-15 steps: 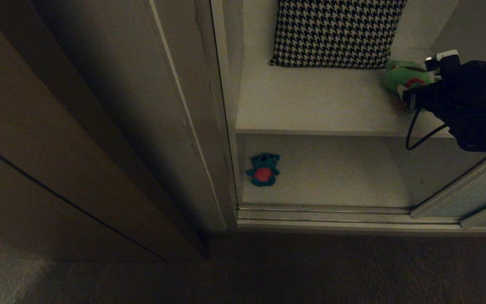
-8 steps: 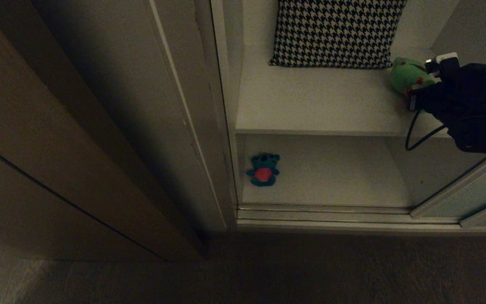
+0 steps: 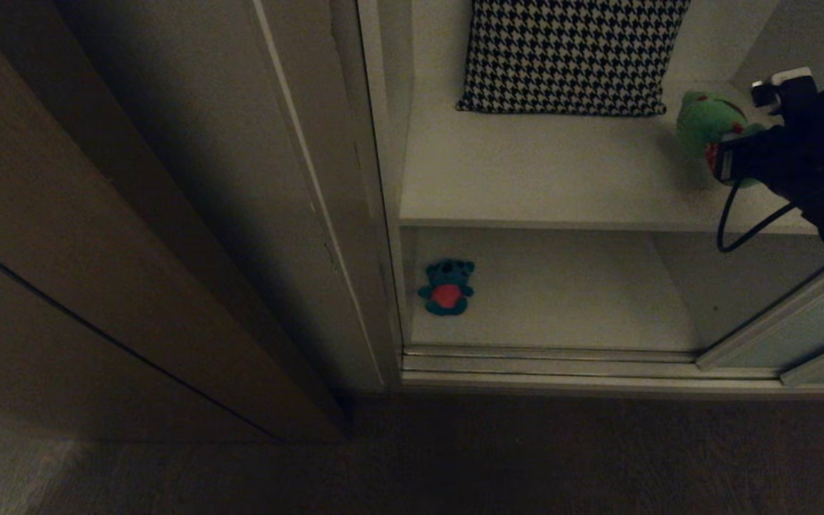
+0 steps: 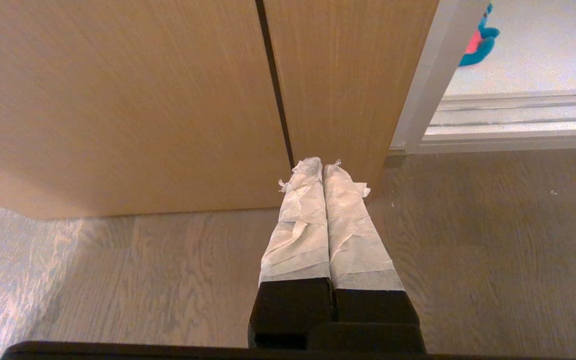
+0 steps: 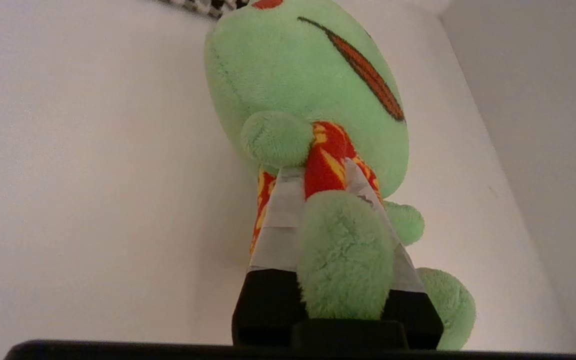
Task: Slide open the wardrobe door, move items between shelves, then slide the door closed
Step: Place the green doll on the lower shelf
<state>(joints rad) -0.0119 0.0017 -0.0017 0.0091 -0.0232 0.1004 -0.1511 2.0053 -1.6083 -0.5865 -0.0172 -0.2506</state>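
Our right gripper (image 5: 325,172) has its taped fingers (image 5: 278,220) clamped on the green frog (image 3: 705,125) — plump pale-green plush with a slanted red mouth and red-and-yellow trim on its body — at the right end of the upper shelf (image 3: 526,179). The teal bear (image 3: 446,287), red-bellied, lies on the lower shelf (image 3: 576,300). Our left gripper (image 4: 324,167) hangs closed and empty above the floor (image 4: 468,240).

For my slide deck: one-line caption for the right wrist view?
Right gripper shut on the green plush frog at its red-clad body, above the off-white shelf.
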